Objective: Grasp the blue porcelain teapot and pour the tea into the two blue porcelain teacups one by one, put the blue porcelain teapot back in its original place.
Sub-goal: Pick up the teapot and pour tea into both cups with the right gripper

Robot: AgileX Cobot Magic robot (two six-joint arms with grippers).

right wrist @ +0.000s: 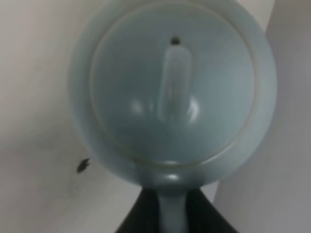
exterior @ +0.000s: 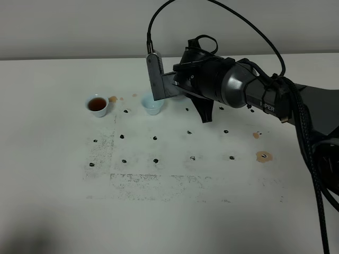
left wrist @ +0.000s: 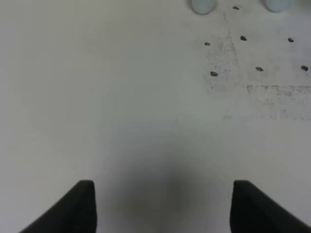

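The right claw (right wrist: 170,211) is clamped on the handle of the blue teapot (right wrist: 172,97). The handle is squeezed between its two dark fingers, so the pot hangs in the air and can be tipped. The right wrist view looks down on the round lid with its little knob. In the high view the arm reaches over the table (exterior: 212,211) and hides most of the pot, which is up beside the second cup (exterior: 152,107). I think it is held there to pour into that cup next. That cup looks pale inside, with no tea showing. The first cup (exterior: 98,105), off to the side, has red-brown tea (exterior: 97,104) in it, so it looks done. The left claw (left wrist: 165,208) has its fingers wide apart with nothing between them, over bare table away from the cups. A few small brown spots (exterior: 263,156) lie on the table, maybe spilled tea
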